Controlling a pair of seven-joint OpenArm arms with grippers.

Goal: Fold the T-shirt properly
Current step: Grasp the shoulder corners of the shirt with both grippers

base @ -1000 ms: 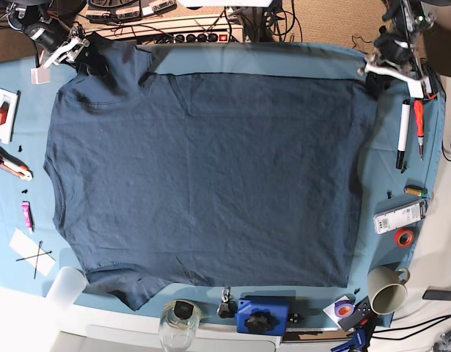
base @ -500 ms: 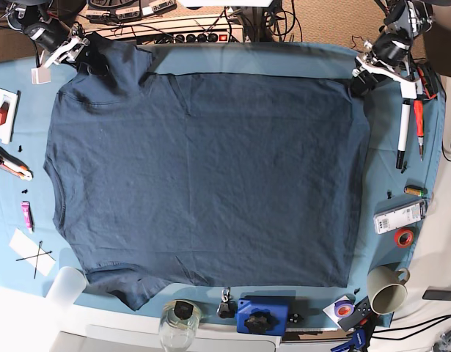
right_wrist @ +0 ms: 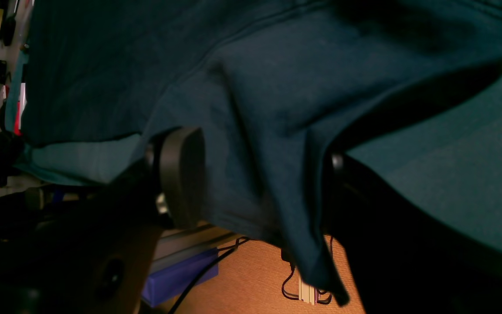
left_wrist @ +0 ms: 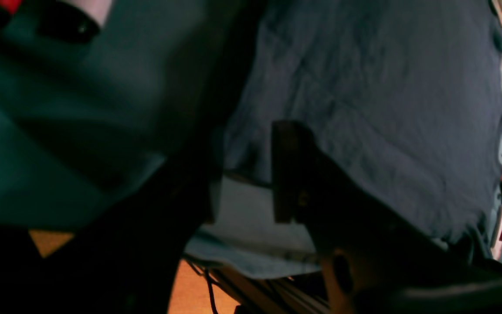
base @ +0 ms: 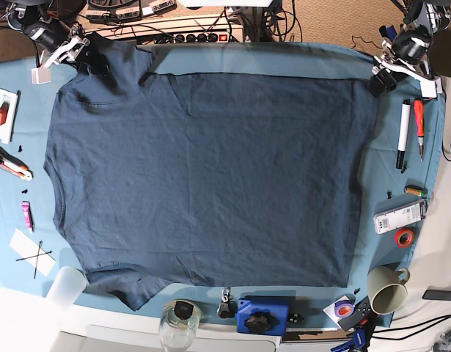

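Between right fingers (right_wrist: 181, 174), T-shirt (right_wrist: 255, 131) sleeve.

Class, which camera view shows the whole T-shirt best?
The base view: the T-shirt lies spread flat, most of its edge visible on the table cloth. The left wrist view shows one dim corner and part of the body; the right wrist view shows a wide stretch of the shirt, with a bunched fold between the right gripper fingers.

Bench (base: 5, 205) draped in a teal cloth (base: 284, 60); the T-shirt (base: 210, 176) lies spread across it, flanked by markers (base: 410, 132), a mug (base: 388, 289) and tape (base: 405, 237).
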